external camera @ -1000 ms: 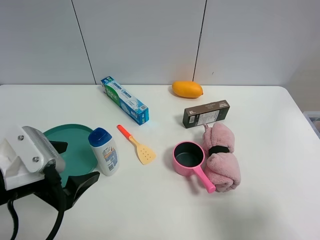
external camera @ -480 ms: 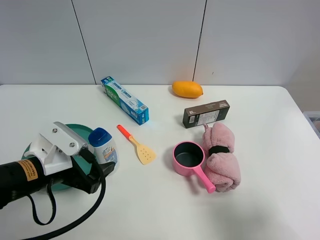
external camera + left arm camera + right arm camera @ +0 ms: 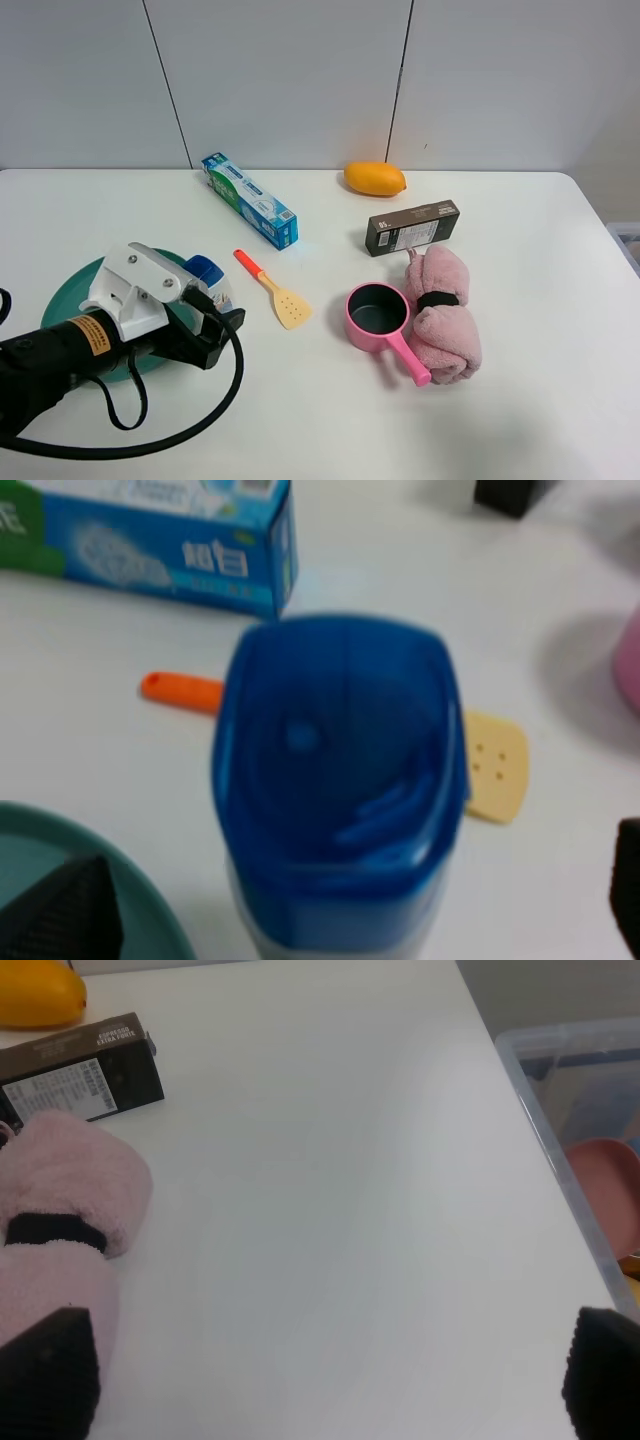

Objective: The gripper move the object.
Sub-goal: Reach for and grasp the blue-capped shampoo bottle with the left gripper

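Note:
The white bottle with a dark blue cap stands upright next to the teal plate's right edge, mostly hidden behind my left gripper. In the left wrist view its cap fills the centre. My left gripper is open, with one black fingertip on each side of the bottle; I cannot tell whether they touch it. Its white body with an orange label lies over the plate. My right gripper is open and empty above bare table, and is out of the high view.
A teal plate sits at the left. A blue-green toothpaste box, orange spatula, pink cup, pink towel, dark box and orange fruit lie around. A clear bin stands off the right edge.
My left gripper has swung in from the front left corner to the bottle, and its fingers now straddle it. The bottle has not moved.

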`<state>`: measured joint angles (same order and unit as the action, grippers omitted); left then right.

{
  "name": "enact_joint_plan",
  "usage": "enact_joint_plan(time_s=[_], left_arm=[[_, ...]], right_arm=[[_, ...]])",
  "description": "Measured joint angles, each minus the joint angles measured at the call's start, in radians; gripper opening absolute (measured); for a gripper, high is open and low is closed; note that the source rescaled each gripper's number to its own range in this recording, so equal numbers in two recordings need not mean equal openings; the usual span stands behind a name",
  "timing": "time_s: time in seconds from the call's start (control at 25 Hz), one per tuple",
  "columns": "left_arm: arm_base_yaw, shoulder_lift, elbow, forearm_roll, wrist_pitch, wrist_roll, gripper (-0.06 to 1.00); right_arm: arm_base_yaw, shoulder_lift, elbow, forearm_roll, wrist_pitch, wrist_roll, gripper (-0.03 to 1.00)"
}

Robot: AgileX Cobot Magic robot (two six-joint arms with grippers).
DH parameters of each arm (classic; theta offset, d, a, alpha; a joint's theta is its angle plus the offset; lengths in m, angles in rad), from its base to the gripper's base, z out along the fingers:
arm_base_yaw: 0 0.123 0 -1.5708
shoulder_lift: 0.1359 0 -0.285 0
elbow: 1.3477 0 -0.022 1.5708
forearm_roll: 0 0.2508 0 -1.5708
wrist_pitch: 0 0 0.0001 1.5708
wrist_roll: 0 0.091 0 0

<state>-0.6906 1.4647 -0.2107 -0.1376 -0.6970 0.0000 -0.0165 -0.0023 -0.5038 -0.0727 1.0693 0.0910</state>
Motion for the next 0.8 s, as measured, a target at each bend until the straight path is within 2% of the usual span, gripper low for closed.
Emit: enact_joint_plan(time_s=[0.16, 0.48, 0.8], left_arm=[[0.000, 0.000, 0.000, 0.000, -0.025, 0.000, 1.00], [0.000, 0.000, 0.002, 0.000, -0.046, -0.083, 1.00], [0.000, 0.000, 0.002, 0.000, -0.046, -0.095, 1.00]], right_arm=[[0.000, 0.000, 0.000, 0.000, 0.000, 0.000, 1.00], [0.000, 0.000, 0.000, 0.000, 0.000, 0.000, 1.00], [0.000, 0.000, 0.000, 0.000, 0.000, 0.000, 1.00]])
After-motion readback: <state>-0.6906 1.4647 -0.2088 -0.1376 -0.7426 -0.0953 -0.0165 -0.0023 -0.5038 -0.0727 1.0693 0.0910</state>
